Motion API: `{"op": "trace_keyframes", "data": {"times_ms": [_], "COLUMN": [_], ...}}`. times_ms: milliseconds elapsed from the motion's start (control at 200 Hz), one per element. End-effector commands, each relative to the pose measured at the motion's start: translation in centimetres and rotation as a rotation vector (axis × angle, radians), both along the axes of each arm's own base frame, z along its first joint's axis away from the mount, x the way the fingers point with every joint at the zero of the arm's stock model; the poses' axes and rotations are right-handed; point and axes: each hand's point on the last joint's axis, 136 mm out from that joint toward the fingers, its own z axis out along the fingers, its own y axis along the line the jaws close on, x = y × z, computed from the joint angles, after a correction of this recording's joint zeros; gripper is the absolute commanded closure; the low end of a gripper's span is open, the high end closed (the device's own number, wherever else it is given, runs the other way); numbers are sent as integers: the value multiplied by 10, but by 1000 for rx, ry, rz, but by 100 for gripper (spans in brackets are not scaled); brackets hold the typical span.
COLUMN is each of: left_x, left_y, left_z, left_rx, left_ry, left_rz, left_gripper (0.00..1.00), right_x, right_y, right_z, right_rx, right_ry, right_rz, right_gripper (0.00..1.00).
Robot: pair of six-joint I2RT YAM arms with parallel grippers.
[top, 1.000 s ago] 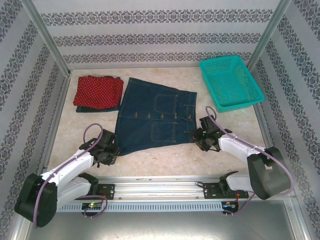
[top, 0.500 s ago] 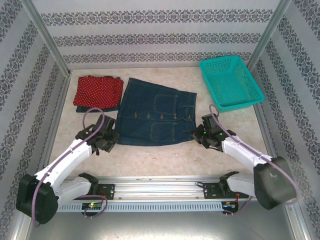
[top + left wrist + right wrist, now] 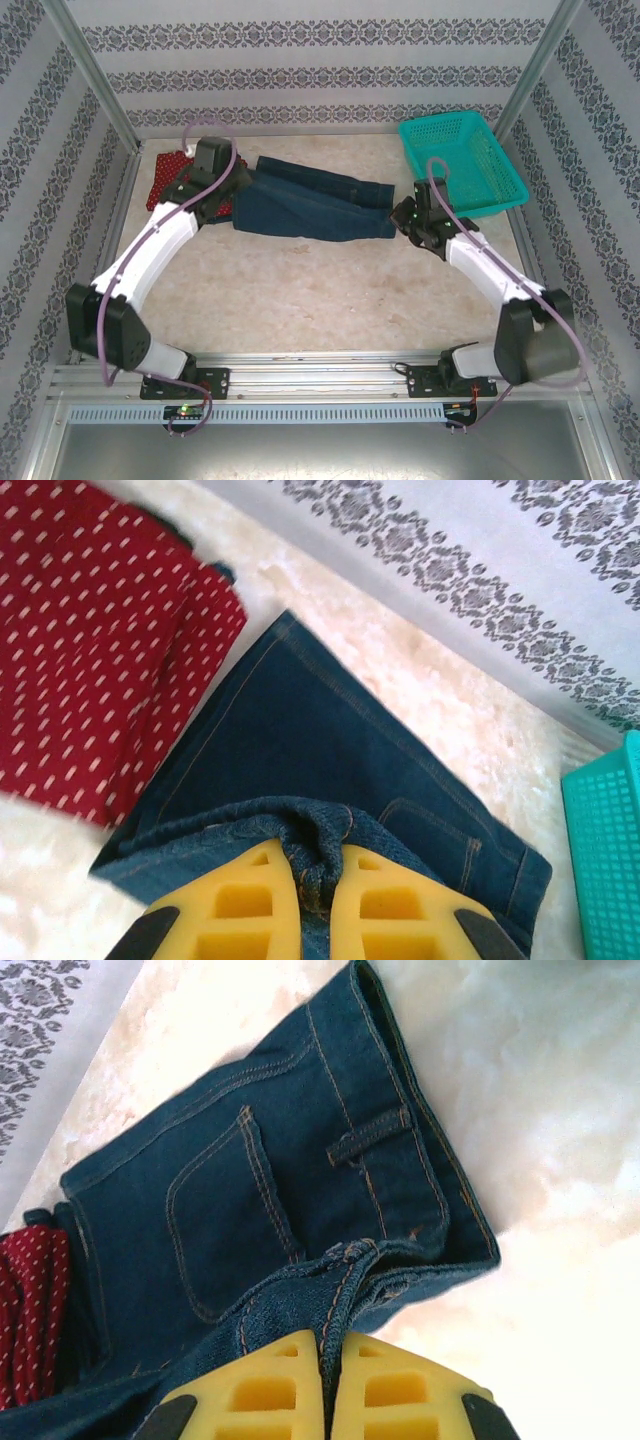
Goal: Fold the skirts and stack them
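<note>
Step in hand: folding. Far left, the red white-dotted cloth skirt point(image 3: 90, 630) lies folded. Left claw point(image 3: 318, 875) is clamped on a bunched edge of the dark blue denim pocketed skirt point(image 3: 310, 205), mid-desk point(image 3: 300, 290) just beside the red one. Right claw point(image 3: 325, 1355) is clamped on its opposite edge. Both arms reach far forward, raised. Next, likely: lay the hem aligned, then release.

Lab test cell: patterned walls point(image 3: 320, 60), aluminium frame point(image 3: 93, 75)
</note>
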Motion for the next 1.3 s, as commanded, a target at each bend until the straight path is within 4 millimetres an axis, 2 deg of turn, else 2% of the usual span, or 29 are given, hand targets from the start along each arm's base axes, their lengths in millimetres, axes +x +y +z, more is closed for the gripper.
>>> {"op": "trace_keyframes", "data": {"times_ms": [0, 100, 120, 265, 435, 629, 674, 704, 719, 744, 764, 814, 864, 904, 969, 1054, 1084, 1109, 1119, 1224, 1294], "left_x": [41, 65, 70, 97, 117, 139, 145, 148, 151, 153, 155, 156, 155, 151, 143, 131, 127, 123, 123, 118, 118], "left_y": [10, 11, 11, 4, -3, 3, 3, 3, 3, 1, 1, 2, 2, 1, -7, -28, -36, -42, -44, -70, -85], "left_z": [27, 22, 17, -10, -43, -61, -66, -68, -69, -68, -67, -61, -51, -43, -33, -36, -38, -41, -42, -60, -82], "left_rx": [96, 111, 114, 110, 106, 119, 124, 123, 122, 121, 121, 125, 119, 104, 44, -71, -107, -134, -144, -258, -304], "left_ry": [-129, -121, -112, -57, 11, 46, 58, 66, 69, 74, 80, 89, 88, 83, 72, 74, 78, 82, 82, 97, 141], "left_rz": [-17, -25, -23, -57, -80, -62, -60, -65, -68, -71, -69, -67, -61, -61, -87, -150, -171, -188, -191, -266, -310], "left_gripper": [100, 100, 100, 100, 100, 100, 100, 89, 80, 58, 46, 30, 12, 1, 0, 0, 0, 0, 0, 0, 0], "right_x": [34, 50, 54, 73, 90, 106, 111, 113, 114, 116, 117, 119, 119, 117, 111, 104, 103, 104, 104, 114, 123], "right_y": [-5, -5, -6, -7, -4, -4, -5, -6, -6, -5, -5, -4, -3, -2, 0, 6, 11, 16, 17, 38, 53], "right_z": [14, 10, 13, -1, -14, -25, -25, -25, -24, -21, -18, -7, 7, 15, 22, 19, 17, 14, 13, -2, -15], "right_rx": [-48, -74, -77, -95, -103, -111, -111, -108, -104, -98, -94, -87, -82, -78, -71, -67, -63, -60, -58, -13, 37], "right_ry": [-68, -54, -61, -27, 5, 30, 28, 28, 25, 17, 7, -22, -70, -97, -122, -110, -108, -106, -104, -81, -60], "right_rz": [7, 21, 19, 20, 28, 22, 16, 10, 7, 4, 1, -1, -3, -6, -2, 13, 31, 47, 54, 127, 165], "right_gripper": [100, 100, 100, 100, 100, 100, 92, 83, 79, 73, 67, 53, 32, 28, 27, 25, 18, 5, 3, 2, 2]}}
